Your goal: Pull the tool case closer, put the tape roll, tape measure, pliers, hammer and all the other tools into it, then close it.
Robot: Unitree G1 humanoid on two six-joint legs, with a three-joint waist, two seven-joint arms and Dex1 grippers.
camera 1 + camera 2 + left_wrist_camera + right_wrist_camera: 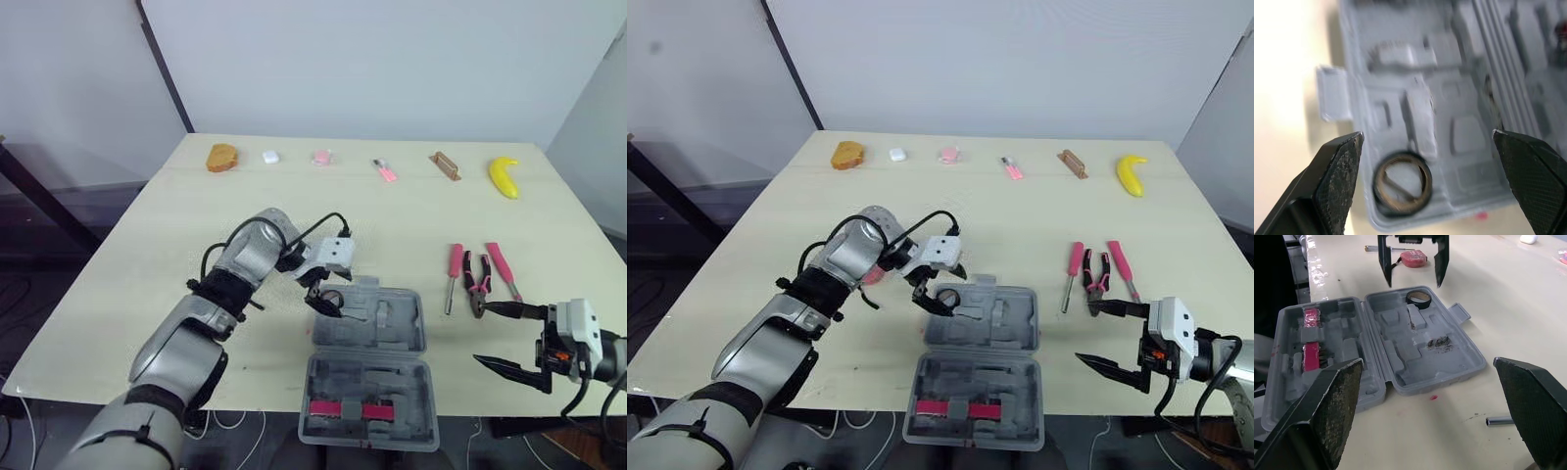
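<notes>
Closest to me, the tool case (404,328) lies flat and wide open at the near edge of the table (147,255), one half toward me and the other beyond the hinge. Pink-red pieces (345,407) sit in the moulded slots of the near half. Off to my right, low by the table's near corner, my right gripper (480,335) hovers with its two black fingers spread wide and nothing between them.

Moving up to the far half of the case: the tape roll (1419,304) is in there, a dark ring lying flat in the corner pocket on my left side. My left gripper (326,305) hangs right above it, fingers parted and empty, not touching the roll.

Just past the case, by my left forearm, the red tape measure (1413,258) rests on the bare table. Over on the right, beyond my right gripper, the pliers (477,284) lie between a pink-handled screwdriver and the pink-handled hammer, all outside the case.

Along the far edge runs a row: an orange-brown lump (222,158), a small white piece (271,156), two small pink things (321,157), a brown block (445,164) and a banana (504,176).
</notes>
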